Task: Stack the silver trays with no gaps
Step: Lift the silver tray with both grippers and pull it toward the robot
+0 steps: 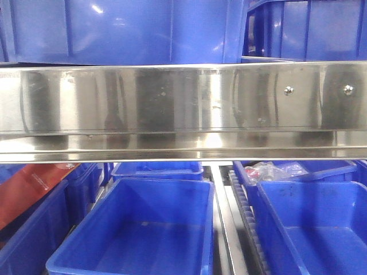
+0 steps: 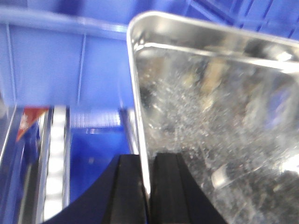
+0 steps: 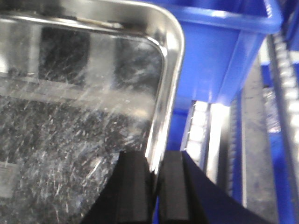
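Rail (image 1: 183,103) of bright steel, with two screws (image 1: 289,90) near its right end, fills the middle of the front view. Blue bins (image 1: 137,229) sit above and below it, and a red pack (image 1: 28,189) lies at lower left. No tray and no pincer shows here; the work is out of this camera's sight.

In the left wrist view, the left pincer (image 2: 148,163) is clamped on the tray (image 2: 215,121) at its left edge, one black finger outside the rolled rim and one inside. Holding by the rim probably leaves the flat bottom free to drop into another tray. A bin (image 2: 60,65) stands behind, and a track (image 2: 55,154) of rollers runs at left, apart from the tray.

In the right wrist view, the right pincer (image 3: 154,163) pinches the tray (image 3: 79,116) by its right rim, below a rounded corner, again one finger on each side. The mirrored holds suggest both arms carry one tray by opposite edges to hold it level, though I cannot confirm that. No second tray to nest into is visible. The bin (image 3: 219,60) and track (image 3: 198,130) lie near this edge and could catch the rim on the way down.
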`<state>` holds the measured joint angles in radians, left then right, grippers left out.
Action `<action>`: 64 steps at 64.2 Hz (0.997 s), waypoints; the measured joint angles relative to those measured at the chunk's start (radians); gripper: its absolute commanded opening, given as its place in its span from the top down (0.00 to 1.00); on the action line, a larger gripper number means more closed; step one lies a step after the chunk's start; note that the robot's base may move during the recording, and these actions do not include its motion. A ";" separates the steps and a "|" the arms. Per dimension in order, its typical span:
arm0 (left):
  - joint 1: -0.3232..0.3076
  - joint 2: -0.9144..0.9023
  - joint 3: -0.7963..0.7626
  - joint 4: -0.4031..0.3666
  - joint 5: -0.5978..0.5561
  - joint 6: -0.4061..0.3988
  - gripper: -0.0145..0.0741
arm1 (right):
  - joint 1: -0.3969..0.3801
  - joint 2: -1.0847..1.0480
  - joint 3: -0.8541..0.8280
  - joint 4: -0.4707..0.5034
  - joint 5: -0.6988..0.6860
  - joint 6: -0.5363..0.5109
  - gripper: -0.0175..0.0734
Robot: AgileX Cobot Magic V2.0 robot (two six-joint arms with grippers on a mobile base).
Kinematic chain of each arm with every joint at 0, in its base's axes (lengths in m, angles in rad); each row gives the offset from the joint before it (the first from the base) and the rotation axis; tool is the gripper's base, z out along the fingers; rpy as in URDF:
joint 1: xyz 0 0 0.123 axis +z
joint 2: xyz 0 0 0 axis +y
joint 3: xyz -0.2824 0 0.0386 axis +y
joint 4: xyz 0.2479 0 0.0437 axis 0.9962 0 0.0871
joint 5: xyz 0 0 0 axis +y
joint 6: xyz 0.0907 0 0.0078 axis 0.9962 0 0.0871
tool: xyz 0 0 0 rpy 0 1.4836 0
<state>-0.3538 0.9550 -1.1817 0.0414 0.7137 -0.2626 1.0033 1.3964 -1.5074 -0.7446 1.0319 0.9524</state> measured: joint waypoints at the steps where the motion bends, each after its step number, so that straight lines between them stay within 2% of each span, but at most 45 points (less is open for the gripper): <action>1: 0.000 0.000 0.000 0.000 0.003 0.000 0.85 | 0.006 -0.001 0.000 -0.006 0.005 0.002 0.88; 19: -0.002 -0.063 0.000 -0.004 0.022 0.000 0.85 | 0.045 -0.027 0.000 -0.029 0.017 0.014 0.88; 49: -0.002 -0.161 0.102 -0.021 -0.014 -0.002 0.85 | 0.048 -0.042 0.000 -0.027 -0.001 0.010 0.88; 64: -0.002 -0.186 0.122 0.008 -0.031 -0.002 0.85 | 0.053 -0.042 0.000 -0.020 -0.017 0.006 0.88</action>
<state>-0.3562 0.7694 -1.0595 0.0493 0.6830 -0.2646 1.0568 1.3543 -1.5074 -0.7650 1.0150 0.9588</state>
